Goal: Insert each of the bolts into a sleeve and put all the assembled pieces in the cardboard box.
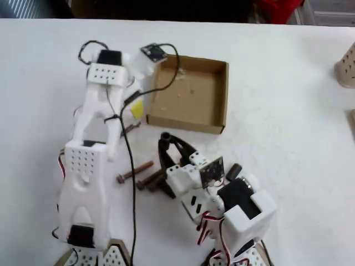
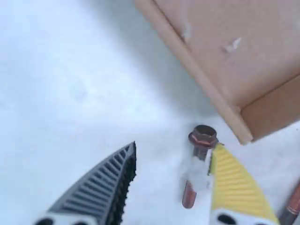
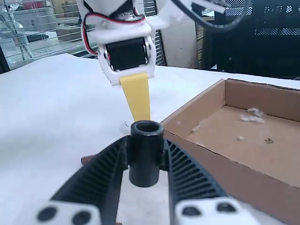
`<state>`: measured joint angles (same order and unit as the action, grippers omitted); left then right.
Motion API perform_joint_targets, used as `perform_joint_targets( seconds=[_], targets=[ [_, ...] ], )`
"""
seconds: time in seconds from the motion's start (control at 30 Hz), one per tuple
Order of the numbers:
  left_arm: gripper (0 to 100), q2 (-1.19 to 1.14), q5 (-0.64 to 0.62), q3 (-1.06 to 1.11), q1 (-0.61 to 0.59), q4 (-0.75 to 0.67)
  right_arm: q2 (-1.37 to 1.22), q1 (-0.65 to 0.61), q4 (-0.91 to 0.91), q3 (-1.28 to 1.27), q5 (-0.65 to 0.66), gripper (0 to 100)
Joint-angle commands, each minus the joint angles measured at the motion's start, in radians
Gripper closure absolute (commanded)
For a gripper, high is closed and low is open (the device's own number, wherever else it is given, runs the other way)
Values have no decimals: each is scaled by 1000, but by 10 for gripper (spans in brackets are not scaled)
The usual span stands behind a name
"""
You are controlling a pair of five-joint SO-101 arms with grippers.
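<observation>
We are clamping a sleeve (image 3: 146, 161) in the right gripper (image 3: 145, 146), left gripper (image 2: 173, 153) wide beside a bolt (image 2: 201, 140); nothing joined or boxed

The left end effector (image 2: 174, 149) gapes downward; the right end effector (image 3: 145, 144) is clamped.

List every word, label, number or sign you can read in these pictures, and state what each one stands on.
None can be read.
On the cardboard box: no print.
On the sleeve: no marking.
On the circuit board: any marks too small to read.
</observation>
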<state>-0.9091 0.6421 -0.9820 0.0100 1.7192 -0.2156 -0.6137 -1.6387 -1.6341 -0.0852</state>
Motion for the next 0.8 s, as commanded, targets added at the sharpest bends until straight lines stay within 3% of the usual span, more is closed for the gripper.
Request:
perform_joint_targets(
  seconds=[0.0,0.27,0.5,0.77],
  targets=[
    [674,18,-72,-120,-22,66,35,8,1,0,-9,982],
    [702,51,-69,69,-18,68,36,8,-1,0,-9,982],
    [701,292,-75,371,-18,54,35,5,-1,0,-9,982],
    [701,366,-95,578,-16,-155,30,4,-1,0,-9,982]
  ],
)
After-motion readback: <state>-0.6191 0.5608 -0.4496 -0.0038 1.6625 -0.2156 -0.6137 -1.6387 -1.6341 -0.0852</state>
